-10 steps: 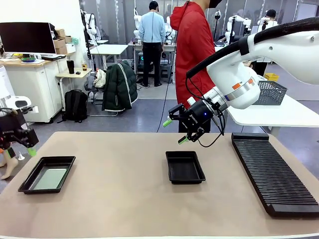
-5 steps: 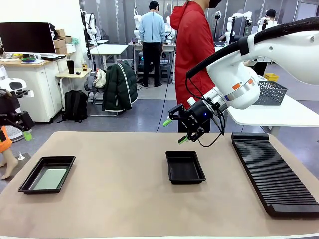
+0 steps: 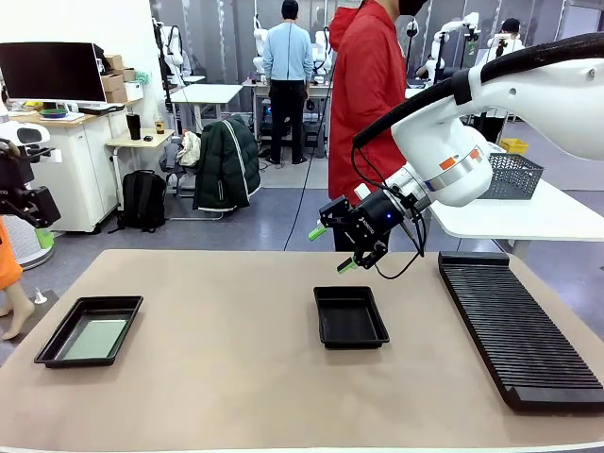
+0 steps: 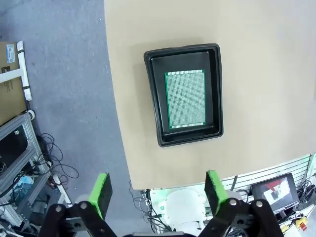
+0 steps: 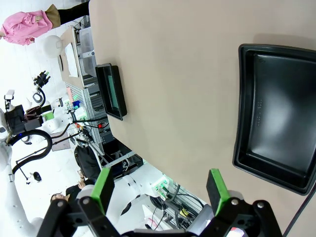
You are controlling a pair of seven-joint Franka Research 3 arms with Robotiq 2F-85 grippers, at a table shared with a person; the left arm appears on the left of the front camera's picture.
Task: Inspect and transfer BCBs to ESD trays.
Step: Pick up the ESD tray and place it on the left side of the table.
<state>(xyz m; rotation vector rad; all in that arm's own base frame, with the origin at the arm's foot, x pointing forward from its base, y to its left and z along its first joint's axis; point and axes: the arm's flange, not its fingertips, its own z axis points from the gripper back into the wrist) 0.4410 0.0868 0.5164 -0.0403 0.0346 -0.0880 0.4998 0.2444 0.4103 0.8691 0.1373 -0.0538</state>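
Note:
One ESD tray [image 3: 49, 347] lies at the table's front left with a green BCB [image 3: 94, 338] flat on its floor. From high above, my left gripper [image 4: 157, 190] looks down on that tray [image 4: 154, 103] and its BCB [image 4: 185, 98], fingers wide open and empty. In the front view my left arm [image 3: 21, 193] hangs at the far left edge, off the table. The other ESD tray [image 3: 350, 316] sits mid-table, bare inside. Just above its far edge hovers my right gripper [image 3: 331, 249], open and empty. The right wrist view has that gripper [image 5: 159, 186] over the bare tray [image 5: 247, 123], with the loaded tray [image 5: 112, 91] farther off.
A long black ribbed rack [image 3: 514, 326] runs along the table's right side. A person in a red jacket [image 3: 368, 85] stands at the far edge behind my right gripper. A grey mesh basket [image 3: 514, 175] rests on a white side table [image 3: 538, 219].
My left arm has lifted up and back to the left, away from the left tray. The right arm has held still. The person has shifted slightly left.

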